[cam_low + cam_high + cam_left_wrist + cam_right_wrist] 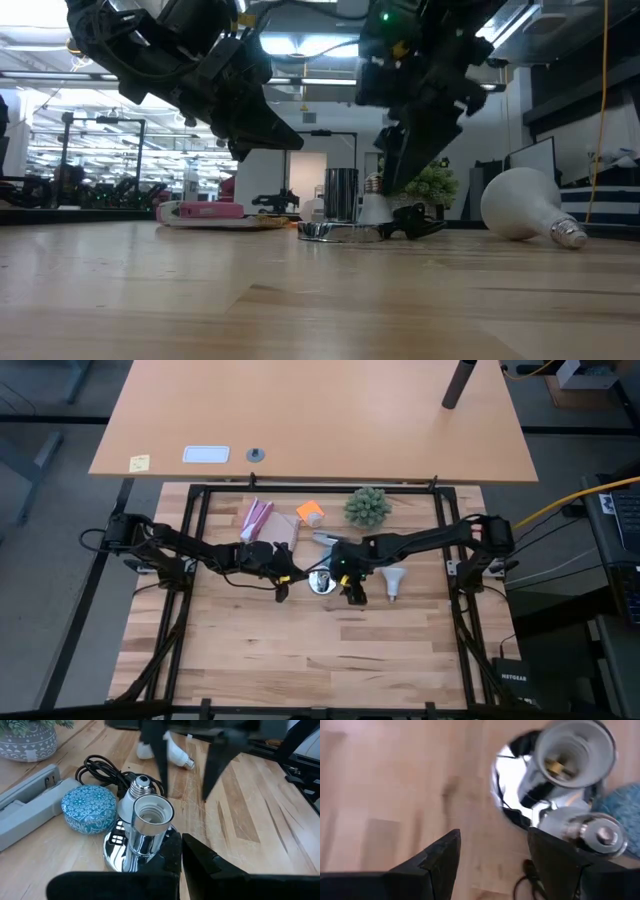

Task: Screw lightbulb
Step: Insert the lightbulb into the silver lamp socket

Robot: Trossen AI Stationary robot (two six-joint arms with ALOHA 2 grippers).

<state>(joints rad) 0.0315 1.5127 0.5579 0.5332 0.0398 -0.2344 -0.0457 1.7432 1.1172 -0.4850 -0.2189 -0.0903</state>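
1. The counter (300, 660) is a pale butcher-block top inside a black frame, with a second light-brown desk (310, 410) beyond it. The low view looks across the wood into a bright workshop with ceiling lights and racks of equipment.
2. Near the middle of the counter stands a shiny silver socket base (321, 582), its threaded socket empty and facing up, with a black cord (100, 767) coiled beside it. Around it sit a blue patterned tin (89, 809), a green spiky ball plant (367, 506), an orange block (310, 512) and a pink package (255, 518).
3. The lightbulb (393, 584) lies on its side on the counter, to the right of the socket base, with its metal cap pointing toward the front edge of the counter.
4. The right pincer (353, 592) hangs between socket base and lightbulb, near the bulb but apart from it, fingers spread wide and grasping nothing.
5. The right arm reaches in from the right edge, elbow raised, wrist tipped downward.
6. The left pincer (283, 588) is clenched on nothing, just left of the socket base; its arm stretches in from the left edge.
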